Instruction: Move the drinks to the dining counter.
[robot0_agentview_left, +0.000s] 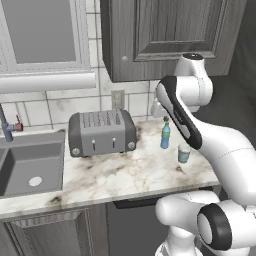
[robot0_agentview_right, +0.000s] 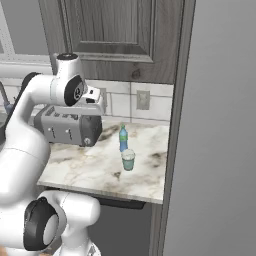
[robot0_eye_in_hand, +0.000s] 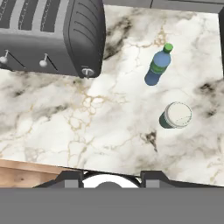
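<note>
toaster (robot0_agentview_left: 102, 132): grey, four-slot, on the marble table (robot0_agentview_left: 120, 172), left of both drinks; slots up, levers on the front face
sink (robot0_agentview_left: 30, 167): dark basin set in the table, far left, faucet (robot0_agentview_left: 6, 125) behind it
wall: white tile with an outlet (robot0_agentview_left: 118, 99) behind the toaster; dark upper cabinet (robot0_agentview_left: 165, 35) above
right side: tall grey panel (robot0_agentview_right: 220, 125) at the table's right end, near the cup
bottle (robot0_agentview_left: 165, 134): blue, green cap, upright on the table, right of the toaster, apart from it
cup (robot0_agentview_left: 184, 153): teal, pale top, upright, just beside the bottle toward the front edge, not touching
in the way: toaster near the bottle's left; open marble around both drinks otherwise
arm: rises from the base, elbow high, forearm bent down over the table's right part; wrist above the drinks
tool (robot0_agentview_right: 98, 108): hangs above the table, well clear of both drinks, looking down at them; holds nothing; the fingers stand wide apart
hand view: bottle (robot0_eye_in_hand: 157, 66) and cup (robot0_eye_in_hand: 176, 115) right of centre, toaster (robot0_eye_in_hand: 52, 35) upper left
</note>
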